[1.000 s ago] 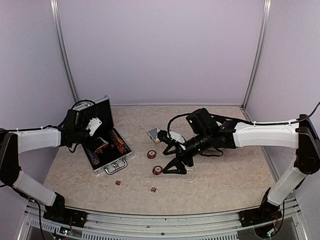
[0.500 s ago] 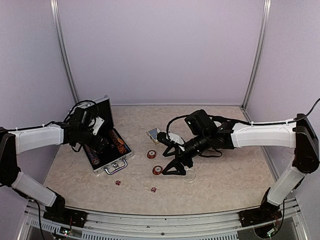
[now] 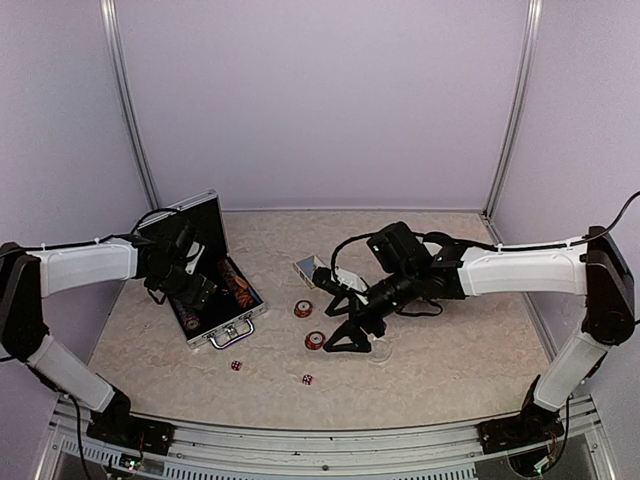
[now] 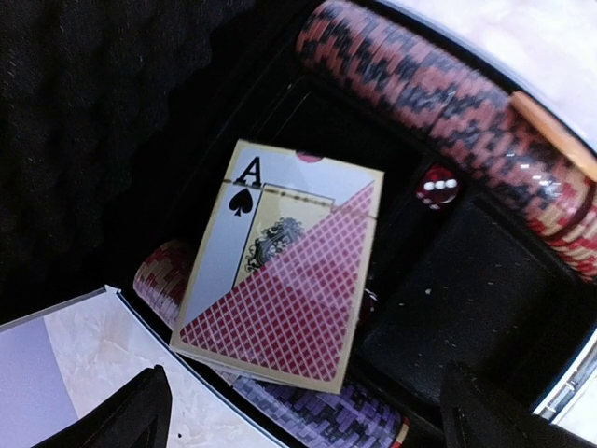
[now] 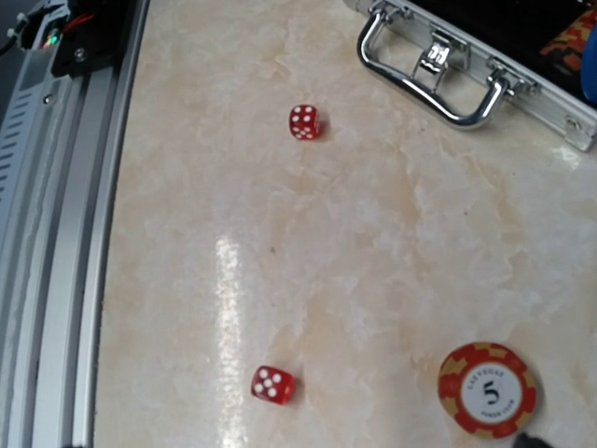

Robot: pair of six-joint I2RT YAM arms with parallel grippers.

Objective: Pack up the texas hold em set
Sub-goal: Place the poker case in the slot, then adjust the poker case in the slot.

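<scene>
The silver briefcase (image 3: 226, 326) lies open at the left, lid up. In the left wrist view its black lining holds a card box with an ace of spades (image 4: 280, 289), rows of red chips (image 4: 438, 103) and purple chips (image 4: 326, 411), and a red die (image 4: 437, 189). My left gripper (image 3: 193, 288) hangs over the case, open and empty (image 4: 312, 420). My right gripper (image 3: 342, 335) is above the table with its fingers spread, beside a red-and-white chip (image 3: 314, 341) (image 5: 488, 389). A second chip (image 3: 303, 309), two dice (image 5: 304, 122) (image 5: 272, 385), a white card box (image 3: 307, 268) and a clear disc (image 3: 380, 352) lie loose.
The case handle (image 5: 438, 70) points towards the front of the table. The metal front rail (image 5: 56, 233) runs along the near edge. Walls close in the back and both sides.
My left gripper has moved slightly towards the front, in over the open case, and its wrist has turned. My right gripper has barely moved beside the chip.
</scene>
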